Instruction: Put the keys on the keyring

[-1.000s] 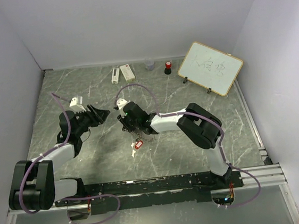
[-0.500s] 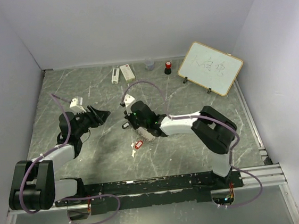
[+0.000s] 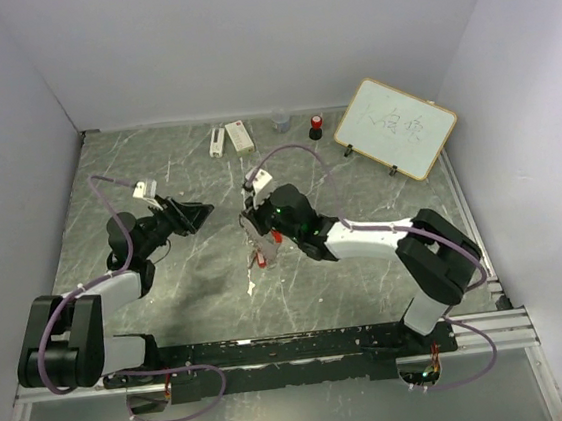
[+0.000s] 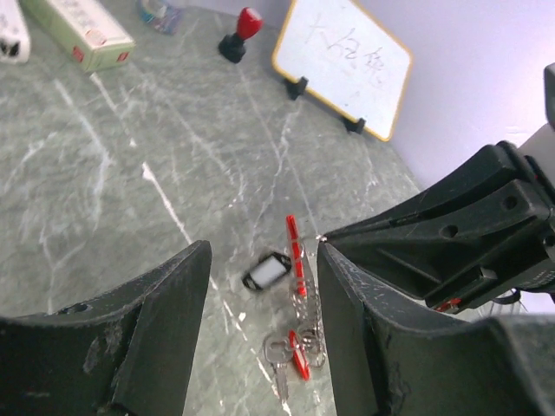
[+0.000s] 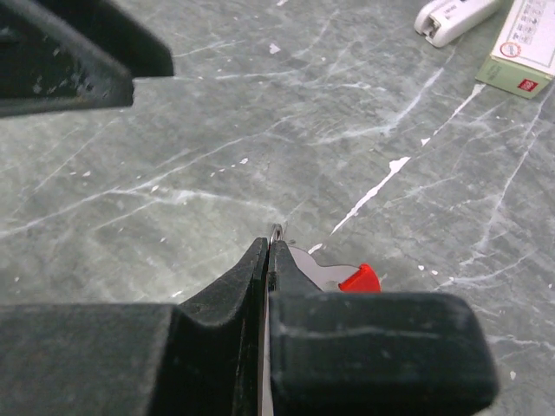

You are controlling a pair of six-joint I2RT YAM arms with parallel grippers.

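Grasp step: your right claw (image 5: pixel 270 251) clamped on silver loop of curved red plastic keyring (image 4: pixel 295 247); left claw (image 3: pixel 199 215) open (idle). Next: thread small silver-bladed keys (image 4: pixel 279 364).

Between my left gripper (image 3: pixel 201 218) and my right gripper (image 3: pixel 257 239) there is a narrow band of bare table (image 3: pixel 221 262). My left fingers (image 4: pixel 147 338) stand apart. Through their gap I see the keyring (image 4: pixel 296 251), pinched at my right tips, and the keys (image 4: pixel 282 360) just beside it. These block the straight way. My right arm (image 3: pixel 365 240) lies across the middle of the table. Along the far wall stand a white stapler (image 3: pixel 216 141), a box (image 3: pixel 239 135), a small cup (image 3: pixel 281 121), a red-topped cylinder (image 3: pixel 316 126) and a whiteboard (image 3: pixel 395 128), all well apart from both grippers.
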